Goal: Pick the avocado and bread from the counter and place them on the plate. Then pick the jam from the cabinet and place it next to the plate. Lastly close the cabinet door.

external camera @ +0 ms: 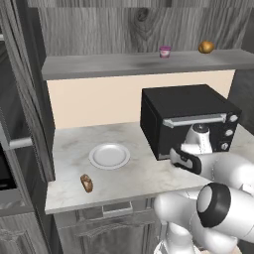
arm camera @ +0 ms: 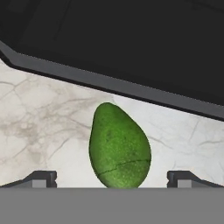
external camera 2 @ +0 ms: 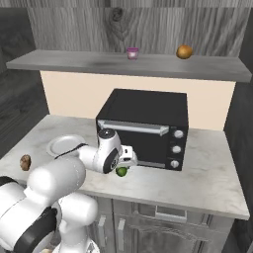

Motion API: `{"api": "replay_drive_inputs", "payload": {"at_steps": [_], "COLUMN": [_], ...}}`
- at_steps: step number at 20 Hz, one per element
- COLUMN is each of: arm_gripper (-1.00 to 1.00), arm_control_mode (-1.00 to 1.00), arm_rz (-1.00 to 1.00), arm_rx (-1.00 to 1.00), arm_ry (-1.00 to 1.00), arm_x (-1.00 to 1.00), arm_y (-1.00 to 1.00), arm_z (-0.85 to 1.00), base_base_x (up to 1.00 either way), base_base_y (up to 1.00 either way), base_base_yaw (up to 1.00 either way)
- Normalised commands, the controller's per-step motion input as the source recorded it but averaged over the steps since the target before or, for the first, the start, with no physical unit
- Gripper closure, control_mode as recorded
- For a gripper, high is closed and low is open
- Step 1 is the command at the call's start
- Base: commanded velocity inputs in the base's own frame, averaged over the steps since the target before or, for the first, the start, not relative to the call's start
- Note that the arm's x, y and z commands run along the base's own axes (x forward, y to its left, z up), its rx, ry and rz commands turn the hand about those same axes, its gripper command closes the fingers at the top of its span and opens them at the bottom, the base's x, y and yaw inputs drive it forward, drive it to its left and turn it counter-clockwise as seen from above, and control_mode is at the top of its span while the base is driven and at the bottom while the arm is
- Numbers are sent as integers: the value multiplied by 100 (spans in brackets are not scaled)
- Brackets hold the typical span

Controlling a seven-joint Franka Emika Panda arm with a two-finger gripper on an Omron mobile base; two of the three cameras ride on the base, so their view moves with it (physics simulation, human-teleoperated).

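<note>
Above avocado (arm camera: 119,146), gripper (arm camera: 111,179) wide apart

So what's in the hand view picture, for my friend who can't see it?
A green avocado lies on the marbled counter, between the open gripper's two dark fingertips. Behind it is the black toaster oven.

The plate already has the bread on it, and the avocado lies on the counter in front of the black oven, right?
Not quite. The plate has nothing on it; the bread lies on the counter beside it, nearer the front edge, as the left base view shows. The avocado does lie on the counter in front of the black oven.
</note>
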Motion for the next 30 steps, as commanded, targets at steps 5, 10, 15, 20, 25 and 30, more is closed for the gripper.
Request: {"api": "replay_drive_inputs", "payload": {"at_steps": [5, 10, 15, 20, 25, 30], "arm_gripper": [-100, -100, -100, -100, -100, 100], "arm_control_mode": [-100, -100, -100, -100, -100, -100], "arm_rz": [5, 3, 2, 1, 1, 1], "arm_rx": [0, 0, 0, 0, 0, 0], "arm_ry": [0, 0, 0, 0, 0, 0], "arm_x": [0, 0, 1, 1, 9, 8], "arm_y": [-5, 0, 0, 0, 3, 2], "arm_z": [-7, -9, -18, -23, -18, -20], "base_base_x": [0, 0, 0, 0, 0, 0], "base_base_y": [0, 0, 0, 0, 0, 0], "base_base_yaw": [0, 0, 0, 0, 0, 0]}}
